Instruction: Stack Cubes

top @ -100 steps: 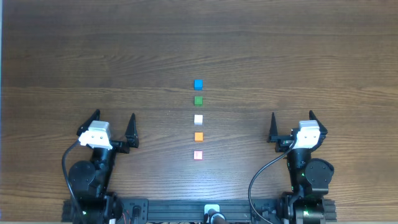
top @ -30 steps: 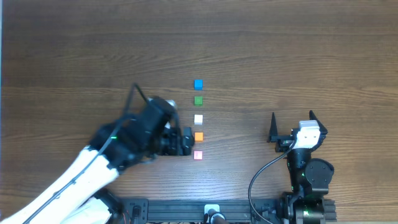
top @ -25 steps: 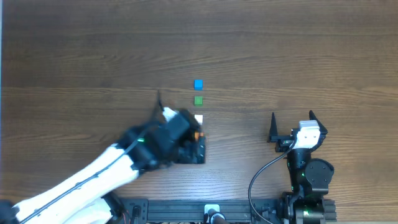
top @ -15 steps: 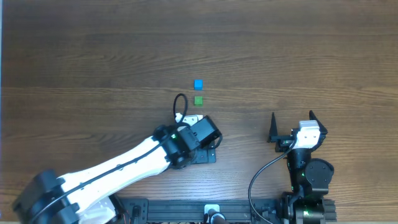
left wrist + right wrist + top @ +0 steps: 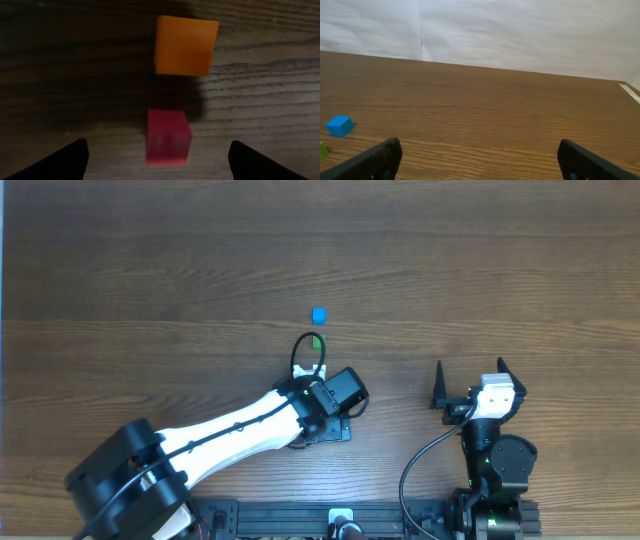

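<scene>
The pink cube [image 5: 168, 137] sits on the wooden table between the spread fingers of my left gripper [image 5: 159, 150], which is open and hangs just above it. An orange cube [image 5: 186, 45] lies right behind the pink one. From above, the left arm reaches across to the middle, and its gripper [image 5: 332, 420] covers the near end of the cube row. Beyond it, a green cube [image 5: 318, 343] peeks out and a blue cube [image 5: 319, 315] lies in full sight. My right gripper [image 5: 470, 383] stands open at the right, holding nothing.
The right wrist view looks along the bare wooden table [image 5: 510, 115] toward a white wall, with the blue cube [image 5: 339, 125] and the green cube's edge [image 5: 322, 150] off to one side. Wide free tabletop [image 5: 150, 270] surrounds the row.
The left arm swung from its resting spot at the left over to the cube row and now covers the pink, orange and white cubes. The right arm stayed still.
</scene>
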You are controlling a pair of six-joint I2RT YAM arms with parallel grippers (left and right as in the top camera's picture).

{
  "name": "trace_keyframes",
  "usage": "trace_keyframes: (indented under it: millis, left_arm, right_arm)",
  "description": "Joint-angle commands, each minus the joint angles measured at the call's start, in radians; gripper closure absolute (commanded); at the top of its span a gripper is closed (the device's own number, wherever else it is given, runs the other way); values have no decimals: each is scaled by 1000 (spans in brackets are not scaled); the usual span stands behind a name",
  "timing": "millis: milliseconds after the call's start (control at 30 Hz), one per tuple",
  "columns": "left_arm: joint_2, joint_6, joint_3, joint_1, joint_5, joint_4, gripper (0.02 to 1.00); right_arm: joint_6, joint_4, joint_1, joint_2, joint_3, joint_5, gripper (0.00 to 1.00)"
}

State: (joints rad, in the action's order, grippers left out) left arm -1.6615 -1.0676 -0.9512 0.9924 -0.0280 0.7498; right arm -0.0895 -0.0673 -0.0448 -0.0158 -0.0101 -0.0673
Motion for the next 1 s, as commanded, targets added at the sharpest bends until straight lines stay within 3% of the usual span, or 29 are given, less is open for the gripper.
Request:
trace_keyframes:
  millis: [33,467,700,1000]
  left_arm:
    - [-45,17,-10,10,-14,-26,132]
    - [-55,43,-10,20,-23,-36,259]
    - [-56,47,-10,20,-23,-35,419]
    - [-70,66,-10,20,-22,-35,538]
  right_arm:
    - [-5,-4,5,10,5,9,9]
    - [-5,-4,5,10,5,9,7]
    - [-5,-4,5,10,5,9,7]
    - [-5,-4,5,10,5,9,9]
